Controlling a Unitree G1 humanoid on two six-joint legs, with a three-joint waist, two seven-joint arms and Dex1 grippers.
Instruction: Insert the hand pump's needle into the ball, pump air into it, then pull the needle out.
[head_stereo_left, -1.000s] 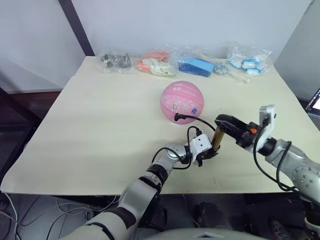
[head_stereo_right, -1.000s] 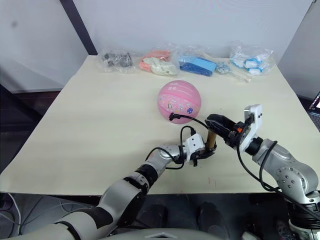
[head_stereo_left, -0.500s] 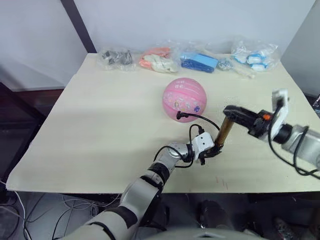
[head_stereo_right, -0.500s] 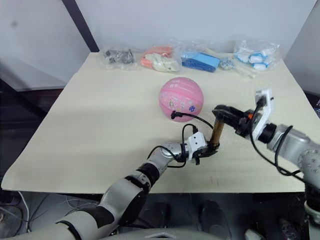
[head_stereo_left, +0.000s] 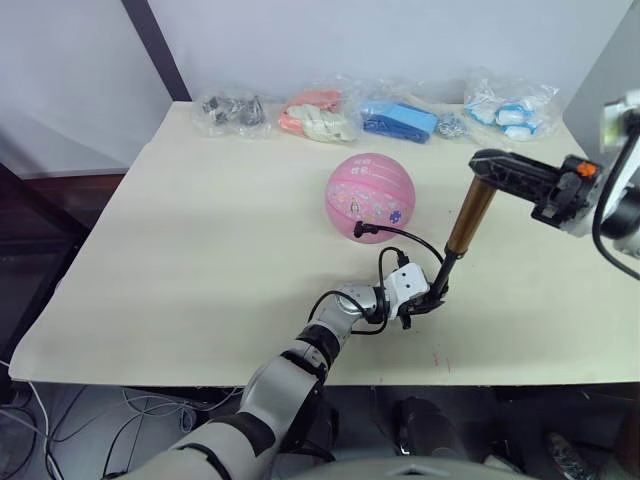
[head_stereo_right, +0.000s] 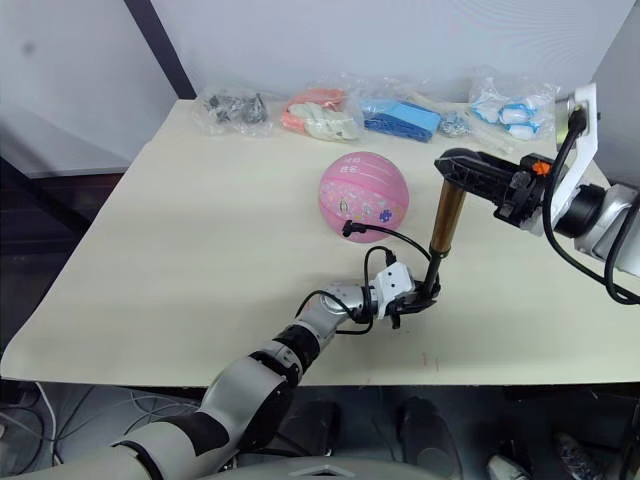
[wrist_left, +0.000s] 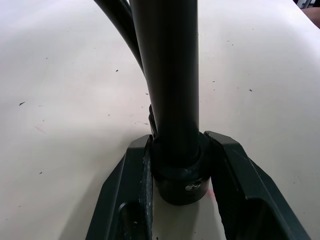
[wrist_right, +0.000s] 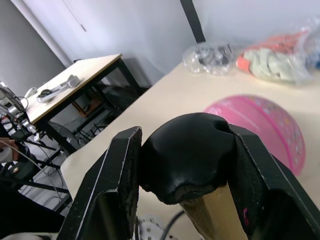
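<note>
Fingers of the right gripper (head_stereo_left: 497, 170) are clamping the black top cap of the pump (head_stereo_left: 468, 216), and since a second ago that arm has been rising and swinging out to the right, so the gold cylinder is now sitting high and a thin dark rod is showing beneath it, where before the cylinder was reaching almost down to the left gripper (head_stereo_left: 432, 301). That left gripper is pinching the black lower end of the pump between its fingers (wrist_left: 127, 200) just above the table (head_stereo_left: 200, 240), in much the same spot as before. From there the black hose (head_stereo_left: 405, 238) is looping up and over to the ball (head_stereo_left: 370, 194), meeting its near side at a small black fitting; the needle itself is too fine to make out, and how deep it is sitting in the ball cannot be told. The ball is resting on the table at mid-width, beyond the left gripper and apart from it, unmoved. Along the far edge, four clear bags (head_stereo_left: 315, 115) are lying in a row, well beyond the ball. Much of the right arm is being cut off by the right edge of the head views. Bare tabletop is lying open to the left of the ball and arm.
</note>
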